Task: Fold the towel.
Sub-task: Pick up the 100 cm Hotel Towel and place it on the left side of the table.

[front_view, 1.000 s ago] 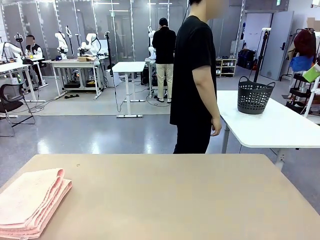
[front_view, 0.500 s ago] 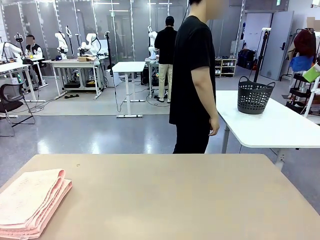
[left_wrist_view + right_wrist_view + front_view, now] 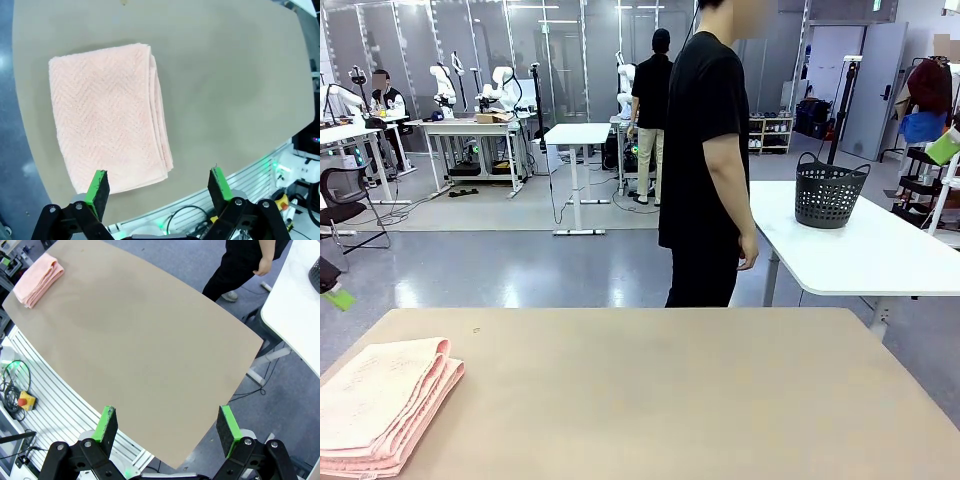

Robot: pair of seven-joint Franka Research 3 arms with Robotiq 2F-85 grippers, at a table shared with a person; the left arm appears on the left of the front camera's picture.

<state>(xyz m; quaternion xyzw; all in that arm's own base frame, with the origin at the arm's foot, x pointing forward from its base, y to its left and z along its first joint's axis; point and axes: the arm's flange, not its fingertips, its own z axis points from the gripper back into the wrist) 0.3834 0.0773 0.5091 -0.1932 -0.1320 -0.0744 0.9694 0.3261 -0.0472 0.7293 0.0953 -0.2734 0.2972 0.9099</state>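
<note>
Towel (image 3: 380,405), folded into a thick salmon-pink stack, lies flat at the near left corner of the desk (image 3: 670,400). Above the towel the left pincer (image 3: 157,192) hangs with its green pads spread wide, holding nothing. Well right of the towel, high over the bare desk, the right pincer (image 3: 167,432) gapes equally wide and empty. Beyond the towel, past the desk's far edge, a person (image 3: 708,160) in black stands side-on.
</note>
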